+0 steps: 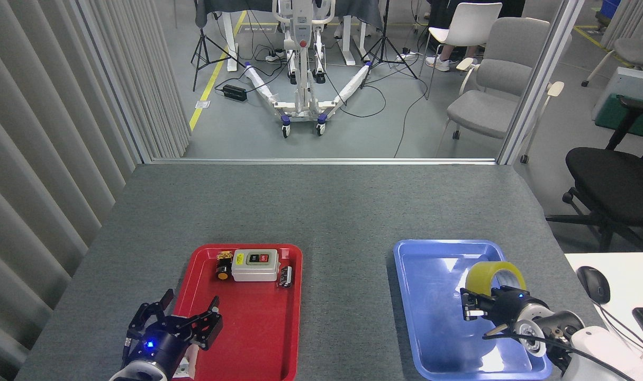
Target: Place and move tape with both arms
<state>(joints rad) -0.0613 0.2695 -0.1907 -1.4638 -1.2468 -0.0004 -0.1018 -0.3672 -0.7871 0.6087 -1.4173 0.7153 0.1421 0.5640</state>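
While the left hand (181, 320) hovers with fingers spread apart over the near-left corner of the red tray (257, 338), a grey switch box (254, 264) sits at that tray's far end. Over the blue tray (432, 317) on the grey desk (321, 206), the right hand (477, 304) is clamped on the yellow tape roll (493, 275).

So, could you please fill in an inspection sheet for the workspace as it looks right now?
Surface: grey table carrying a red tray and a blue tray.
Job's things: tape over the blue tray.
Clutter: switch box, small parts in red tray.
Grippers: right gripper shut on tape; left gripper open, empty.
Cables: one along the right arm, others on floor.
Surroundings: chairs, mouse, wheeled stand.
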